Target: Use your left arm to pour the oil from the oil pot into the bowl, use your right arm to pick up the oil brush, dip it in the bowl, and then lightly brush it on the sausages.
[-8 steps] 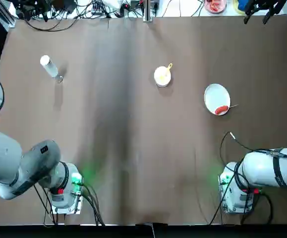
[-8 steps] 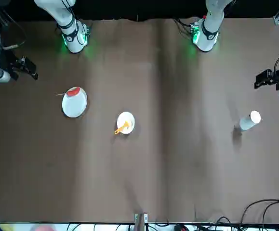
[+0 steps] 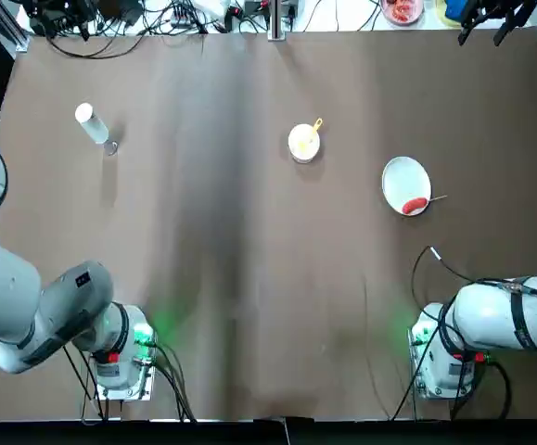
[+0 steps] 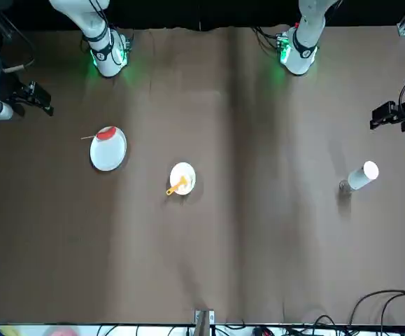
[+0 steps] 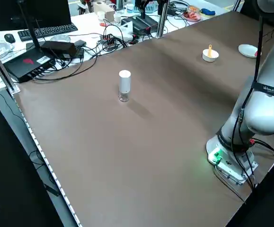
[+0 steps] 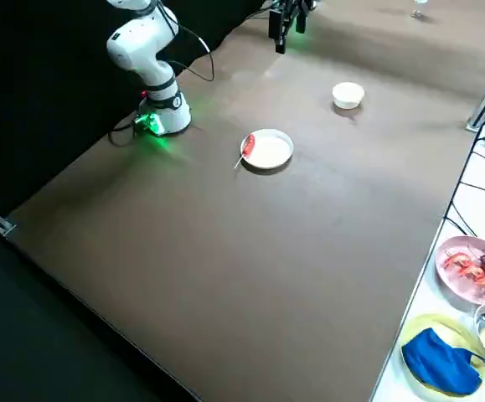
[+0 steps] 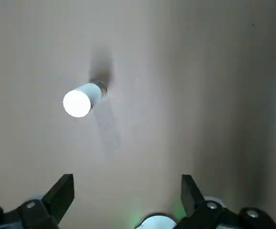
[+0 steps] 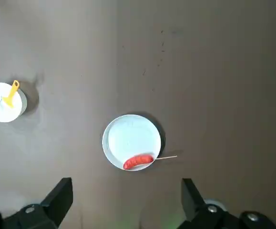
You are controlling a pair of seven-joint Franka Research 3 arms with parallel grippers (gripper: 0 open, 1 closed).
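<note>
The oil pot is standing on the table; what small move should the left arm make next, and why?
Probably the left gripper should move over toward the oil pot, fingers kept open: they are apart with nothing between them, and the pot stands upright beyond the fingertips, not yet grasped.

We see even, fairly bright light, seemingly from overhead, with soft shadows beside the bottle, bowl and plate. A dark band and paler sheen cross the table. Green glows spill near the arm bases. The bottle's cap glares nearly featureless white.
</note>
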